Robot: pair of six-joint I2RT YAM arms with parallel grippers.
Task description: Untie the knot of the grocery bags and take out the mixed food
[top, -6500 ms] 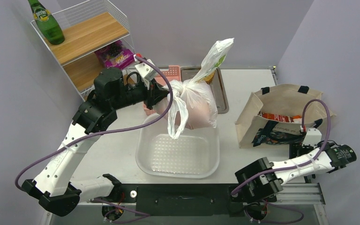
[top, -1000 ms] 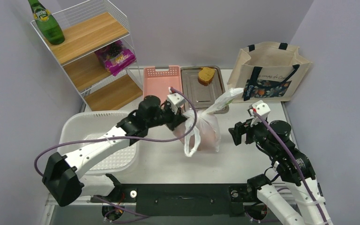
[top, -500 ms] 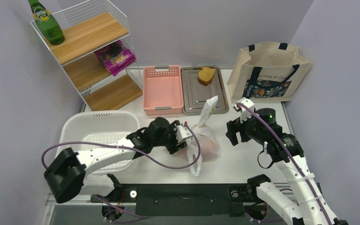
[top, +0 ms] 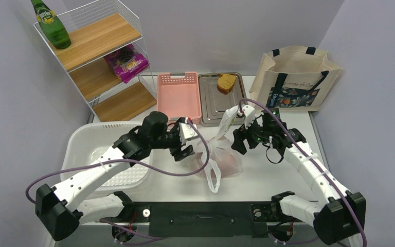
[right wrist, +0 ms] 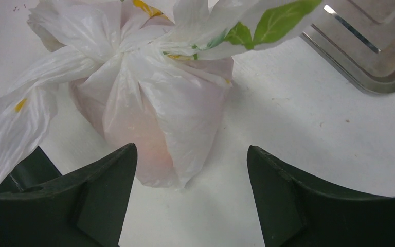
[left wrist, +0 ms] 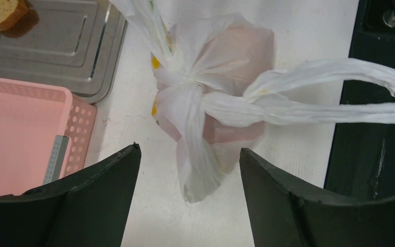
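The thin whitish plastic grocery bag [top: 221, 157] lies on the table in front of the metal tray, its knot [left wrist: 185, 88] still tied and its long handle loops trailing toward the near edge. Something pinkish [right wrist: 133, 131] of the mixed food shows through the film; the rest is hidden. My left gripper [top: 185, 147] hovers open just left of the bag, a loose flap lying between its fingers [left wrist: 187, 149] without touching them. My right gripper [top: 238, 140] hangs open just right of the bag, its jaws [right wrist: 191, 148] wide over the bag's lower edge. The canvas tote [top: 294, 77] stands upright at the back right.
A pink basket [top: 179, 100] and a metal tray [top: 212, 109] holding a piece of bread [top: 227, 82] lie behind the bag. A clear plastic tub [top: 82, 141] sits at the left under my left arm. The wire shelf [top: 103, 51] carries a green bottle [top: 51, 25] and a purple packet [top: 127, 62].
My left gripper has let go of the plastic bag and opened, and the bag now rests on the table. My right arm has swung left, close to the bag.
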